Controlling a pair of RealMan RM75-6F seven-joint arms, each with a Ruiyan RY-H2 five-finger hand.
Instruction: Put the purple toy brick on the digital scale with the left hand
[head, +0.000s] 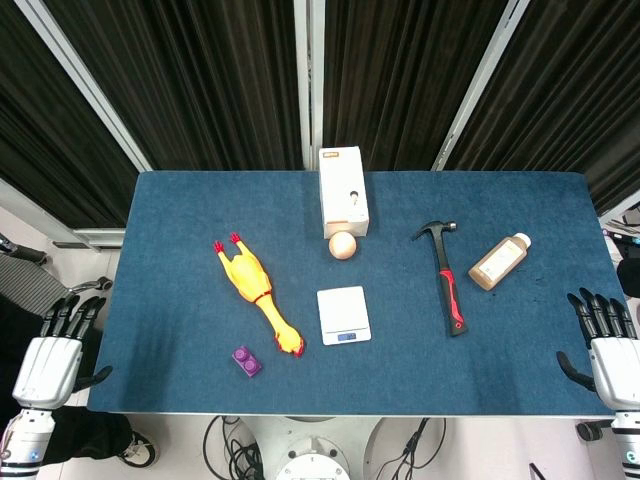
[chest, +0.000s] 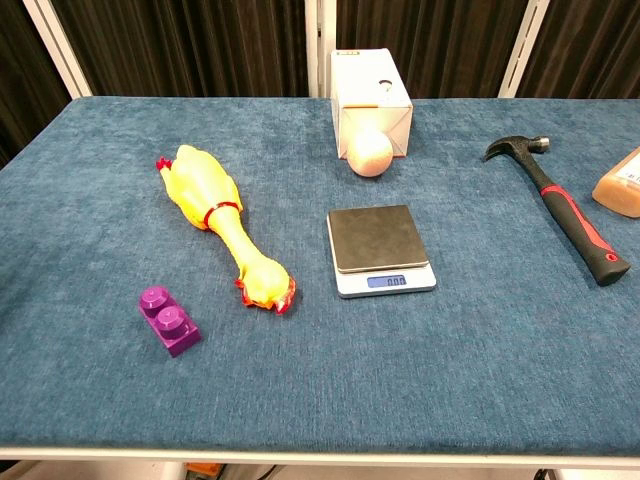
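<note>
Head view over my table (head: 500, 340), covered in blue short-pile cloth: the small purple plastic toy brick (head: 246, 361), two studs on top, lies near the front edge, left of centre, just beside the head of a yellow rubber chicken (head: 258, 293) with red feet and comb. The chicken stretches diagonally between the brick's side of the table and the white digital scale (head: 343, 315), whose dark square platter is bare and whose blue display faces the front edge. The chicken's head sits between brick and scale, apart from both as far as I can tell.

Behind the scale rests a smooth peach-coloured ball (head: 343, 245), touching or nearly touching a white cardboard box (head: 343, 190) that stands at the back. To the right lie a claw hammer (head: 447, 275) with a black-and-red grip and, further right, a tan plastic bottle (head: 499, 261) with a white cap, on its side.

My left hand (head: 52, 355), white-backed with black fingers, hovers off the table's left front corner, fingers extended and slightly apart, holding nothing and well apart from the brick. My right hand (head: 605, 345) is over the right front corner, fingers spread, touching nothing. Neither hand shows in the chest view.
</note>
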